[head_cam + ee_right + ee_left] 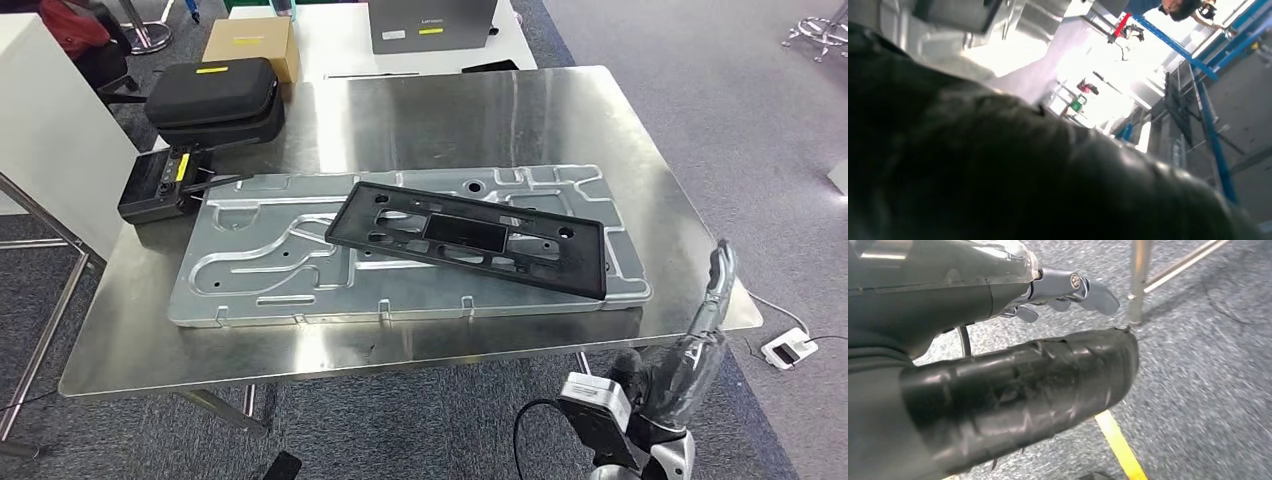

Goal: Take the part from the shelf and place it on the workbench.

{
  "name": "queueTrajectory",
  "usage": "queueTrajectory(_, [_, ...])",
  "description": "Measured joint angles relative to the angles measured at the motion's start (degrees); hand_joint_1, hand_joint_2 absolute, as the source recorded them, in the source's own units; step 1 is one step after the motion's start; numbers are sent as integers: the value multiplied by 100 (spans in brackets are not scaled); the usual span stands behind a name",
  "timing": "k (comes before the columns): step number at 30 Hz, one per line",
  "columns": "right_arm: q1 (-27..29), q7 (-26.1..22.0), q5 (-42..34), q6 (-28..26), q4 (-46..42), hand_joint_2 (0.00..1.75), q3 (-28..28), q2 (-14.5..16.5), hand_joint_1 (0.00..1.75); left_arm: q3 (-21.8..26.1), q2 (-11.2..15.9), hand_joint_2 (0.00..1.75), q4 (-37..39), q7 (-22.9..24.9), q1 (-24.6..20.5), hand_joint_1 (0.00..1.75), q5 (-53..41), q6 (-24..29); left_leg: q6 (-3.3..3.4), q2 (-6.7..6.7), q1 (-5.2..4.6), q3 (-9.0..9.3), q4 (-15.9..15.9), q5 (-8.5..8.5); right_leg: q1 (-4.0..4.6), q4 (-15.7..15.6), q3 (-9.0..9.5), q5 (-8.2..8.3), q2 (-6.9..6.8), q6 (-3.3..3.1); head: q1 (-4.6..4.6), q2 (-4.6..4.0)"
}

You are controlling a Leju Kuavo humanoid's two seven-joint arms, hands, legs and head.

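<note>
Part (468, 237) lies on workbench (130, 330) plate.

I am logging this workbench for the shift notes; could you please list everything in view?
Workbench: one, bare steel, centre.
Metal plate: one, silver, machined grooves, flat on the workbench.
Black part: one, flat frame with cutouts, lying across the metal plate.
Zip case: one, black, yellow label, far left corner.
Small device: one, black, left edge, beside the plate.
Cardboard box: one, tan, on the white table behind.
Grey box: one, behind the workbench.
White adapter: one, on the carpet, right.
Right hand: below the near right edge, holding nothing.
Left hand: over the carpet, holding nothing.
</note>
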Motion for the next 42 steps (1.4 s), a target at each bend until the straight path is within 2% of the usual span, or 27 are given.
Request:
queueTrajectory(2, [119,-155,-292,0,-76,0,-97,86,0,27,-10,0,0,3,2,0,2,31,78,12,19,-7,-48,52,-15,339,-133,-269,2,47,3,0])
queueTrajectory(4, [220,-232,-455,0,-121,0,-175,137,0,55,-13,0,0,8,-1,0,2,45,114,21,9,-47,-43,75,-27,1064,-431,-689,0,76,4,-1])
queueTrajectory(5, [265,-254,-518,1,-129,0,-204,152,0,66,-13,0,0,12,4,0,3,47,119,25,4,-69,-35,83,-30,1381,-555,-820,-1,86,4,-1])
queueTrajectory(6, [307,-269,-569,1,-133,0,-230,161,0,75,-13,0,0,16,10,0,3,48,120,27,0,-91,-23,90,-31,1549,-608,-860,-1,91,4,-1])
queueTrajectory(7, [337,-278,-601,2,-139,0,-249,169,0,81,-13,0,0,19,15,0,4,48,117,28,-1,-111,-7,96,-31,1476,-539,-779,-2,86,5,-1])
queueTrajectory(10, [374,-309,-721,2,-186,0,-277,193,0,88,-21,0,0,19,16,0,8,48,92,21,-16,-146,51,107,-13,365,102,-314,-4,20,5,0])
queueTrajectory(11, [383,-325,-768,2,-205,0,-279,199,0,90,-25,0,0,19,15,0,10,50,69,20,-25,-154,63,115,1,92,241,-236,-4,-1,5,-1])
queueTrajectory(12, [394,-339,-804,2,-219,0,-282,204,0,91,-28,0,0,18,15,0,12,52,41,19,-32,-162,69,126,17,-37,295,-213,-3,-19,4,0])
queueTrajectory(14, [420,-360,-843,3,-239,0,-286,210,0,92,-31,0,0,17,15,0,15,57,-26,18,-37,-173,59,162,23,-66,271,-170,0,-56,3,-1])
queueTrajectory(16, [435,-370,-933,4,-253,0,-287,213,0,94,-32,0,0,15,18,0,25,62,-90,14,-29,-221,152,62,-9,-108,248,-98,-14,-115,-1,-1])
queueTrajectory(18, [451,-379,-1086,4,-263,0,-286,215,0,96,-32,0,0,9,19,0,42,66,-151,12,-7,-397,618,-325,-35,-134,196,-30,-39,-168,-9,0])
queueTrajectory(20, [477,-385,-1244,4,-265,0,-285,212,0,102,-32,0,0,4,21,0,57,70,-201,15,16,-624,1318,-745,-35,-120,116,16,-53,-184,-13,-1])
queueTrajectory(21, [492,-386,-1312,4,-265,0,-285,211,0,107,-32,0,0,2,23,0,62,74,-219,16,26,-665,1528,-831,-36,-104,74,34,-58,-178,-13,-1])
queueTrajectory(22, [505,-386,-1376,4,-265,0,-285,210,0,112,-31,0,0,1,25,0,66,78,-231,16,35,-613,1551,-816,-39,-82,33,48,-61,-169,-14,-1])
queueTrajectory(23, [518,-387,-1430,4,-265,0,-285,209,0,116,-30,0,0,1,25,0,71,82,-237,18,45,-445,1341,-700,-44,-56,-2,59,-61,-160,-14,-1])
queueTrajectory(25, [537,-389,-1531,8,-265,0,-285,205,0,120,-28,0,0,0,18,0,86,93,-226,17,53,41,566,-429,-40,6,-56,69,-60,-128,-15,0])
queueTrajectory(26, [546,-390,-1590,15,-267,0,-285,201,0,121,-28,0,0,-2,13,0,94,99,-203,13,48,211,259,-347,-32,32,-79,79,-58,-102,-12,0])
queueTrajectory(27, [555,-390,-1655,29,-268,0,-285,197,0,122,-28,0,0,-5,13,0,102,105,-176,9,39,291,89,-317,-21,49,-99,93,-55,-69,-10,0])
queueTrajectory(30, [603,-390,-1802,83,-269,0,-286,176,0,128,-29,0,0,-14,40,0,109,116,-61,9,23,258,38,-256,-29,55,-131,138,-47,45,-6,-1])
queueTrajectory(31, [622,-390,-1826,91,-269,0,-287,164,0,131,-31,0,0,-14,46,0,110,117,-11,18,26,241,18,-218,-38,111,-157,70,-40,76,-4,-1])
queueTrajectory(32, [639,-390,-1847,90,-268,0,-289,150,0,134,-32,0,0,-15,46,0,112,120,41,27,32,214,-3,-175,-45,263,-217,-81,-33,100,-4,-1])
queueTrajectory(35, [713,-390,-1911,66,-251,0,-317,111,0,168,-32,0,0,-15,43,0,118,132,123,48,14,75,2,-77,-47,1218,-538,-753,-23,143,-4,0])
queueTrajectory(36, [745,-391,-1935,61,-239,0,-334,102,0,185,-32,0,0,-15,47,0,120,135,129,50,2,22,18,-51,-47,1458,-586,-852,-23,148,-4,0])
queueTrajectory(37, [773,-396,-1958,59,-226,0,-351,97,0,199,-32,0,0,-15,52,0,121,137,129,52,-9,-28,35,-27,-46,1511,-541,-840,-23,142,-5,0])
queueTrajectory(38, [794,-403,-1977,59,-216,0,-366,94,0,210,-32,0,0,-15,56,0,123,138,127,52,-18,-72,50,-6,-44,1350,-390,-735,-23,126,-5,0])
queueTrajectory(40, [813,-418,-2040,68,-206,0,-409,91,0,222,-34,0,0,-18,57,0,132,140,109,49,-38,-130,69,36,-24,585,122,-482,-22,59,-5,0])
queueTrajectory(42, [843,-436,-2147,99,-204,0,-485,90,0,228,-37,0,0,-26,56,0,152,144,63,48,-50,-154,71,90,17,13,453,-355,-25,3,-6,1])
